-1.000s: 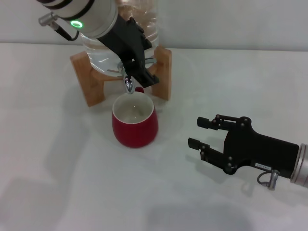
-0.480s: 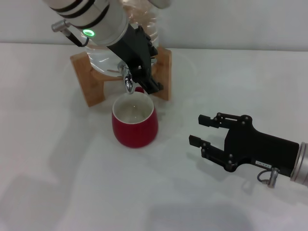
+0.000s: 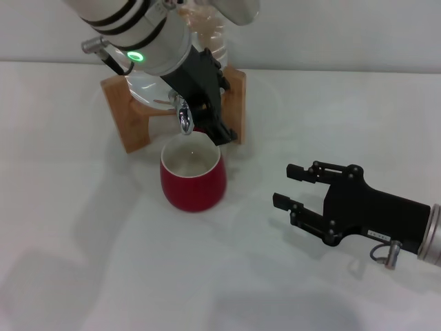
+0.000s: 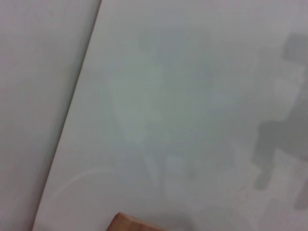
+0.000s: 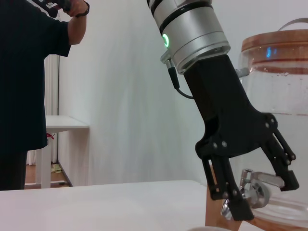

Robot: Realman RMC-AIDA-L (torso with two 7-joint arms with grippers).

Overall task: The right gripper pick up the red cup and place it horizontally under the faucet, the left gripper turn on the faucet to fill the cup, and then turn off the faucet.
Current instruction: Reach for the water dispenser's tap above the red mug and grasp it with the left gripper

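The red cup (image 3: 193,178) stands upright on the table, its cream inside facing up right below the faucet (image 3: 183,121) spout. The faucet sits on the clear water jar (image 5: 281,86) in its wooden stand (image 3: 127,118). My left gripper (image 3: 211,124) reaches down over the faucet from the jar side. In the right wrist view the left gripper (image 5: 265,197) has its fingers apart on either side of the chrome faucet (image 5: 257,186). I see no water stream. My right gripper (image 3: 284,185) rests open and empty above the table, to the right of the cup.
The left wrist view shows only white table and a corner of the wooden stand (image 4: 129,223). A person in black (image 5: 29,82) stands far behind, near a white side table (image 5: 65,126).
The left arm has swung to the right and its gripper has slid lower along the faucet toward the cup's rim. The right gripper has barely drifted.
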